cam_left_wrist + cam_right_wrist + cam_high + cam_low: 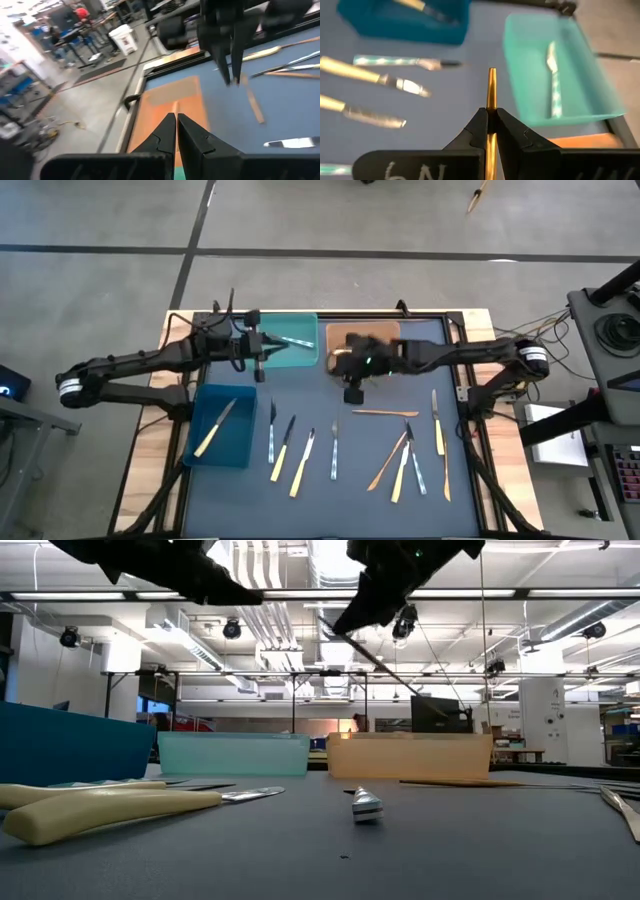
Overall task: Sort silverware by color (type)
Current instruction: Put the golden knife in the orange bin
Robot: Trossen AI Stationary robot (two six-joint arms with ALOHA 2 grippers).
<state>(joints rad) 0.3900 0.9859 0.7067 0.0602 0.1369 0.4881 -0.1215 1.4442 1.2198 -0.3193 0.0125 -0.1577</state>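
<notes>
The right end effector (491, 122) is clamped on a slim orange-tan utensil (491, 90), whose tip pokes out past the fingertips; in the high view this end effector (353, 385) hangs above the dark counter (360, 480) at the near edge of the orange bin (385, 332), which sits at the far middle. The left end effector (176, 125) has its fingers pressed together with nothing between them, and in the high view it (262, 352) sits over the left end of the teal bin (300, 330), just left of the orange one. A silvery-grey piece (552, 80) lies inside the teal bin. The dark blue bin (222, 425) at the near left holds one pale yellow-handled piece (214, 428). The rest of the silverware lies loose on the counter: a row of pale yellow and silvery pieces (283, 446) near the middle, right of the blue bin, and a mixed cluster (405, 455) to the right, with an orange-tan piece (385, 412) lying crosswise just beyond it. From the low view a yellow-handled knife (120, 808) lies closest at left, and the three bins stand in a line behind it.
</notes>
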